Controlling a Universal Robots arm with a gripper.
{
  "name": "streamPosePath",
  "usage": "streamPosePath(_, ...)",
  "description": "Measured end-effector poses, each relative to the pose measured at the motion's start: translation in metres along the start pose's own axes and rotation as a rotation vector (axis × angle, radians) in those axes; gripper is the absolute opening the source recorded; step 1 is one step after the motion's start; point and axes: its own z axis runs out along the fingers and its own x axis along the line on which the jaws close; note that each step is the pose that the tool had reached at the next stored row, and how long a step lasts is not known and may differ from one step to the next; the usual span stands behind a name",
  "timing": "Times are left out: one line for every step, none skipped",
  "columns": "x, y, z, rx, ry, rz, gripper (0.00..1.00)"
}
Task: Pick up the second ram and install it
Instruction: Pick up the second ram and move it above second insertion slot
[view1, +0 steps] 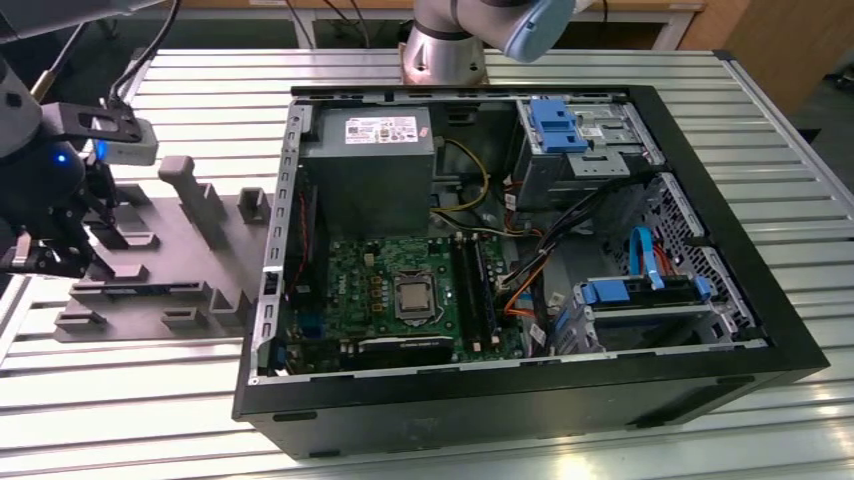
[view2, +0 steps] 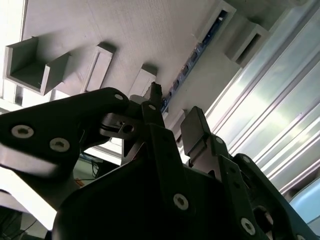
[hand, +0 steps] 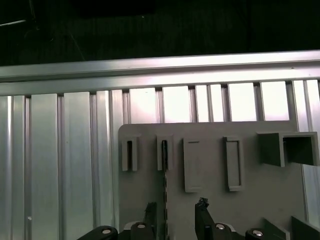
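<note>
Now gripper (hand: 176, 210) open, second ram (hand: 164, 172) btwn its fingers (hand: 204, 220), on edge in gray fixture (hand: 250, 200) slot.

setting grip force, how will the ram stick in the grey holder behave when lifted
The ram stick is thin and stands on edge in the grey holder, so probably light and stiff, yet easily tilted. Chips along it suggest fragility under hard squeezing.
</note>
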Motion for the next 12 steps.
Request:
streamPosePath(0.0001,-0.0001,0.0018,0.0000,-0.0001,0.000,0.43)
streamPosePath(0.0002,-0.0002,0.0036,-0.0001,0.0000,0.000,0.43)
streamPosePath(0.0005,-0.0003,0.0055,-0.0001,-0.0001,0.000,0.43)
streamPosePath(0.0013,-0.0005,0.0072,-0.0002,0.0001,0.000,0.43)
streamPosePath(0.0021,-0.0006,0.0090,-0.0002,0.0001,-0.001,0.43)
streamPosePath(0.0030,-0.0007,0.0109,0.0000,-0.0001,-0.001,0.43)
streamPosePath(0.0038,-0.0009,0.0126,-0.0001,0.0000,-0.002,0.43)
streamPosePath(0.0046,-0.0010,0.0143,-0.0002,0.0001,-0.003,0.43)
streamPosePath(0.0052,-0.0012,0.0163,-0.0001,0.0000,-0.003,0.43)
streamPosePath(0.0057,-0.0013,0.0181,-0.0001,0.0001,-0.003,0.43)
streamPosePath(0.0062,-0.0014,0.0199,-0.0002,0.0002,-0.004,0.43)
streamPosePath(0.0067,-0.0015,0.0217,-0.0001,0.0001,-0.004,0.43)
